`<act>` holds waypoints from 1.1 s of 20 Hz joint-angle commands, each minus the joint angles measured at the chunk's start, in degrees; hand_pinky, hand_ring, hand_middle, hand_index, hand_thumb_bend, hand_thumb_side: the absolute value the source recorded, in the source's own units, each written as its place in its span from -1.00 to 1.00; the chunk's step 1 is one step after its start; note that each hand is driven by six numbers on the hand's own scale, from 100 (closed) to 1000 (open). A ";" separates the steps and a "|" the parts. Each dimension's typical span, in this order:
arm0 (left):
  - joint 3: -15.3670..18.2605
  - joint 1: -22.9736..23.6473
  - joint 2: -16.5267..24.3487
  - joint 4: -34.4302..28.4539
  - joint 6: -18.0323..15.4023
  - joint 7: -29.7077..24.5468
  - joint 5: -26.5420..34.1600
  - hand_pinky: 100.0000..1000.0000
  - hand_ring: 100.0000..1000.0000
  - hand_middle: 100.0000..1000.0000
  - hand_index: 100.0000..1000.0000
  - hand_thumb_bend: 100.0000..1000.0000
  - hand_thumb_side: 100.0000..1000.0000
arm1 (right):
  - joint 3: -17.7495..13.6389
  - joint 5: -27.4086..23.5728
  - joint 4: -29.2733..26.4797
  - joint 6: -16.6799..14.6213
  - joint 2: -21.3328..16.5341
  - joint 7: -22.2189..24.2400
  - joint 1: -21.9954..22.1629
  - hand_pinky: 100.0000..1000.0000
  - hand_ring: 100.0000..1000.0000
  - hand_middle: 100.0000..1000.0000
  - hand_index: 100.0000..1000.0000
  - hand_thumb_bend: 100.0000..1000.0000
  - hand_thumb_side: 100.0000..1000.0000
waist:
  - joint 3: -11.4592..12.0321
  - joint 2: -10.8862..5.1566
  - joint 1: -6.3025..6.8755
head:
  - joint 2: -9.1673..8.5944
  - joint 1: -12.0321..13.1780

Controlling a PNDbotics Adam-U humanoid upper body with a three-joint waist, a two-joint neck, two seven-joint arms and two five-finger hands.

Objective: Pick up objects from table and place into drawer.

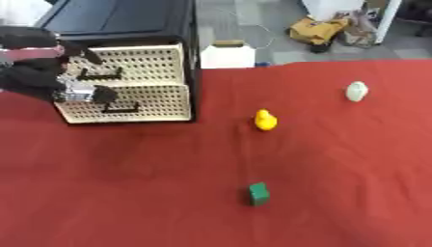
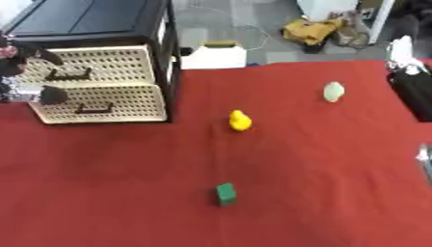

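Note:
On the red tablecloth (image 1: pixel 337 159) lie a yellow duck (image 1: pixel 265 119), a small green block (image 1: pixel 258 194) nearer the front, and a pale green rounded object (image 1: pixel 357 91) at the right. A black cabinet (image 1: pixel 127 19) with two cream perforated drawers (image 1: pixel 143 82) stands at the back left. My left hand (image 1: pixel 38 72) is against the drawer fronts, open, with one finger by the upper handle (image 1: pixel 100 76) and the thumb by the lower handle. It holds nothing. A black shape at the right edge (image 2: pixel 413 89) may be my right arm; its hand is not distinguishable.
Beyond the table's far edge sit a white box (image 1: pixel 226 55) and a yellow bag (image 1: pixel 317 30) on the grey floor. Wide stretches of cloth separate the three objects from the cabinet.

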 commanded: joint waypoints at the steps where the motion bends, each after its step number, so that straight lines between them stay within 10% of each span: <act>1: 0.38 -1.02 0.66 0.27 0.48 1.24 -1.33 -1.00 -1.00 -1.00 0.78 0.16 1.00 | -0.19 0.04 -0.95 0.01 -1.14 0.10 -0.80 0.25 0.30 0.05 0.54 -0.83 0.22 | -0.14 -0.67 -0.18 | -0.80 0.07; 22: -1.22 -1.99 -2.11 7.14 0.11 4.36 -6.13 -1.00 -1.00 -1.00 0.86 0.15 1.00 | -0.11 -0.05 -0.95 -0.05 -0.79 0.28 -1.16 0.25 0.31 0.04 0.54 -0.82 0.21 | -0.75 0.00 -0.37 | -1.66 0.48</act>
